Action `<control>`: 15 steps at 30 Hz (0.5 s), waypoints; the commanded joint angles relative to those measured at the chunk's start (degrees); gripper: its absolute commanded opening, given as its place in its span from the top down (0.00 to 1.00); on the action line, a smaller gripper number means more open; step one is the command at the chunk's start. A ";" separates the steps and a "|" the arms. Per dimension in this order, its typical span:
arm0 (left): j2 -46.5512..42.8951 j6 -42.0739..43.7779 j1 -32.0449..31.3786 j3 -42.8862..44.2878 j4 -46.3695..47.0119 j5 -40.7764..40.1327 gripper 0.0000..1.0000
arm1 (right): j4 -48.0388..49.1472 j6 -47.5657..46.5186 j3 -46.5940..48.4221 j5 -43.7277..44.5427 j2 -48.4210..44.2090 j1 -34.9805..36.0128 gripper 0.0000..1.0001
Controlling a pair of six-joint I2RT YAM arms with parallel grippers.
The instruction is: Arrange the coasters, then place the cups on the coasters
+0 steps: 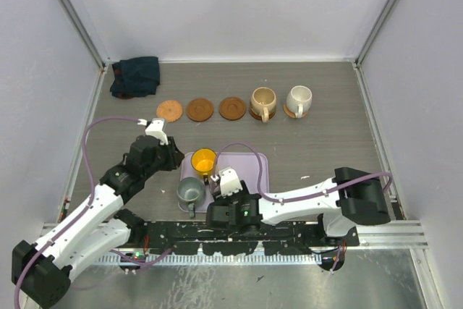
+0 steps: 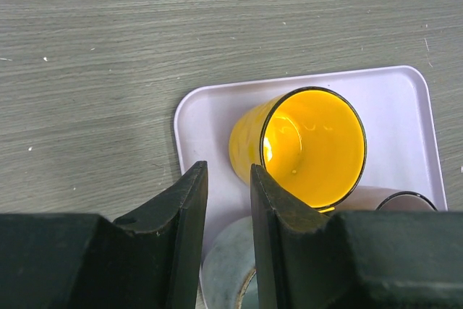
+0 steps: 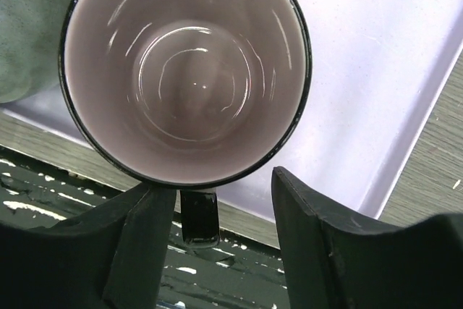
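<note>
Three bare coasters (image 1: 200, 109) lie in a row at the back. To their right, a tan cup (image 1: 263, 103) and a white cup (image 1: 298, 100) each stand on a coaster. On the lilac tray (image 1: 249, 168) are a yellow cup (image 1: 204, 161), a grey-green cup (image 1: 190, 191) and a purplish cup (image 3: 184, 70). My left gripper (image 2: 227, 170) hovers beside the yellow cup (image 2: 311, 142), narrowly open and holding nothing. My right gripper (image 3: 217, 186) is open around the purplish cup's dark handle (image 3: 199, 215). The handle lies against the left finger, with a gap to the right finger.
A dark crumpled cloth (image 1: 135, 76) lies in the back left corner. White walls close the table on three sides. The arms' metal base rail (image 1: 289, 240) runs along the near edge, just in front of the tray (image 3: 376, 48).
</note>
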 commanded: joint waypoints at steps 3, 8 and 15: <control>-0.13 -0.28 -0.08 0.09 2.02 0.29 0.68 | 1.40 -1.76 2.19 0.05 3.84 -0.20 0.39; 0.10 -0.16 -0.09 -0.09 2.15 0.29 0.68 | 1.71 -1.86 2.40 1.60 4.53 -0.34 0.41; 0.31 -0.30 -0.09 -0.46 2.66 0.27 0.68 | 6.16 -3.00 0.16 1.88 1.63 -0.57 0.44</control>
